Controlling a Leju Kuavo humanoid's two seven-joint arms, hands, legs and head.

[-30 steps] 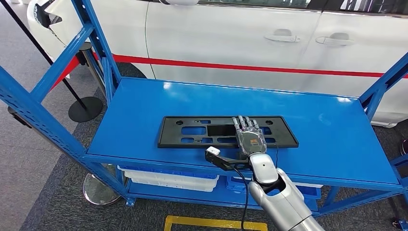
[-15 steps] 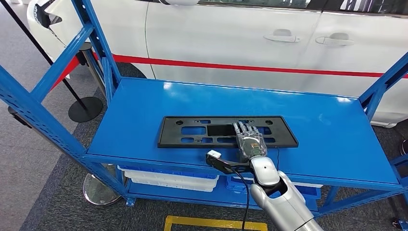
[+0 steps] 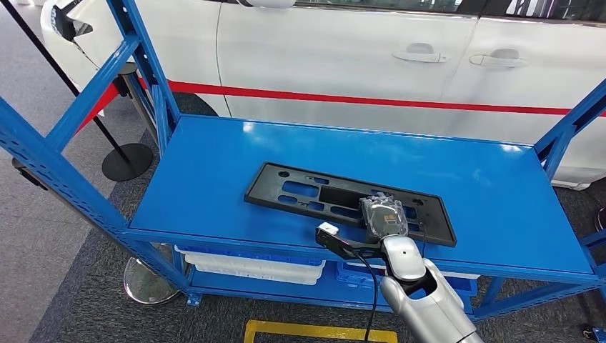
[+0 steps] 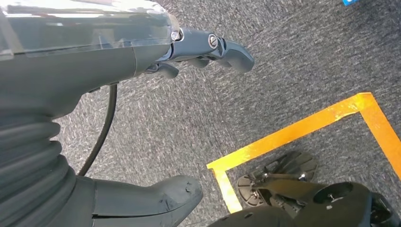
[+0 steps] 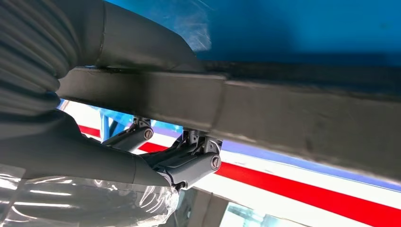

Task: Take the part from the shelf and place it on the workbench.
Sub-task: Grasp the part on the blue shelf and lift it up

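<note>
Down at my left side, my left hand (image 4: 142,61) hangs over coarse grey carpet (image 4: 283,71) crossed by a corner of glossy orange-yellow tape (image 4: 302,132). Its thick matte thumb and its darker fingers stand apart with nothing between them.

Across the shelf's (image 3: 214,164) smooth, glossy blue metal top, between perforated blue uprights, lies the part (image 3: 314,193): a long, flat, matte black plastic plate pierced with rectangular cut-outs and small round holes. It sits skewed, its left end farther from me and its right end reaching toward the shelf's front edge.

On the part's right end, my right hand (image 3: 384,216) is clamped over the near edge, its back wrapped in crinkled clear film. From the right wrist, my thumb lies along one face of the dull, slightly rough black edge and my dark, jointed fingers (image 5: 189,163) curl round the other face, so I grip the part. My arm behind it is rounded, polished silver, with a black cable running along it.

Beyond the shelf stands a white car (image 3: 357,50) with a red barrier belt stretched in front of its smooth doors.
</note>
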